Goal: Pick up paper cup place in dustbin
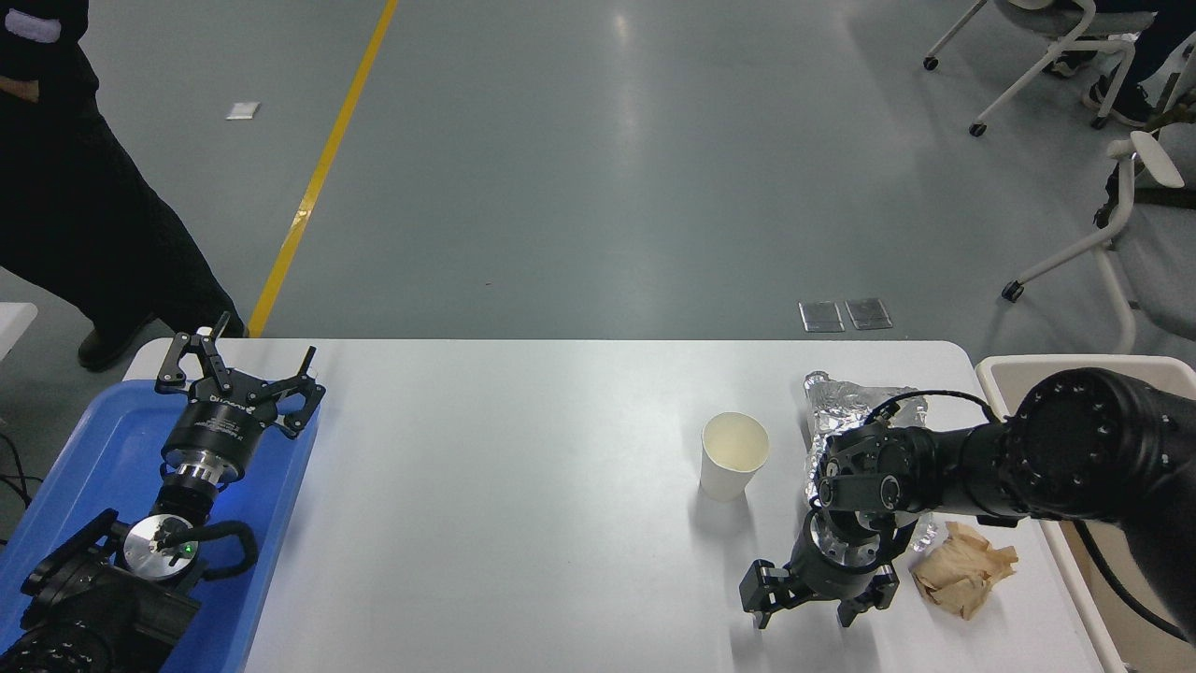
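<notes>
The white paper cup point(733, 456) stands upright on the white table point(523, 486), right of centre, its cream inside showing. The cream dustbin point(1004, 374) stands off the table's right edge, mostly hidden behind my right arm. My right gripper point(811, 608) points down toward the near edge, below and to the right of the cup, apart from it, open and empty. My left gripper point(238, 374) is parked open over the blue tray at the left.
A crinkled silver foil pouch point(846, 402) lies right of the cup, partly behind my right arm. A crumpled brown paper ball point(962, 568) lies beside my right gripper. The blue tray point(103, 449) is at the left edge. A person in black stands at the top left.
</notes>
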Controlling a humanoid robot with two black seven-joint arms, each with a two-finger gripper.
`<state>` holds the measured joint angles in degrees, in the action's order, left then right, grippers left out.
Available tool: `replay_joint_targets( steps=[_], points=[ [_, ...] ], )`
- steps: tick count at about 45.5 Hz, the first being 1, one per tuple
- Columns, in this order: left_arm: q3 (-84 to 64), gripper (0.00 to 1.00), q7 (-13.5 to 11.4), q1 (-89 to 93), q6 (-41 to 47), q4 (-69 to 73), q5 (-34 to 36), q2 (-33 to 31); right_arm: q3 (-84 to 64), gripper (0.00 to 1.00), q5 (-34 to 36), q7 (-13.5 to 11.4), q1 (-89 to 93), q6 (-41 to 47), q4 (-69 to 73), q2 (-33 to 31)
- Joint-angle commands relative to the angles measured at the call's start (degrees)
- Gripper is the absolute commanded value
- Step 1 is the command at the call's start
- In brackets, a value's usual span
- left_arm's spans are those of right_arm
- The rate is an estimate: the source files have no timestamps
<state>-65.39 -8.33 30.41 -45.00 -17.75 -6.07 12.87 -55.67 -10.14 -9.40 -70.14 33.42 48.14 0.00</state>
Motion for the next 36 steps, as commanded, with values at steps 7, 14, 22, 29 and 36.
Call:
replay_joint_targets(
  steps=[7,14,22,29,36],
  points=[
    [0.0,0.99,-0.02,0.0,0.0,0.0,0.0,0.05,-0.05,1.0,0.56,-0.01,-0.43,-0.02,0.03,0.0],
    [0.0,0.99,-0.02,0.0,0.0,0.0,0.09,-0.03,-0.05,1.0,0.56,-0.09,-0.52,-0.02,0.03,0.0],
    [0.0,0.99,-0.02,0.0,0.0,0.0,0.0,0.05,-0.05,1.0,0.64,-0.01,-0.96,-0.02,0.03,0.0],
    [0.0,0.99,-0.02,0.0,0.0,0.0,0.0,0.05,0.04,1.0,0.73,-0.01,-1.31,0.07,0.03,0.0],
    [0.0,0.99,-0.02,0.0,0.0,0.0,0.0,-0.04,0.04,1.0,0.91,-0.09,-2.19,0.07,0.12,0.0]
  ],
)
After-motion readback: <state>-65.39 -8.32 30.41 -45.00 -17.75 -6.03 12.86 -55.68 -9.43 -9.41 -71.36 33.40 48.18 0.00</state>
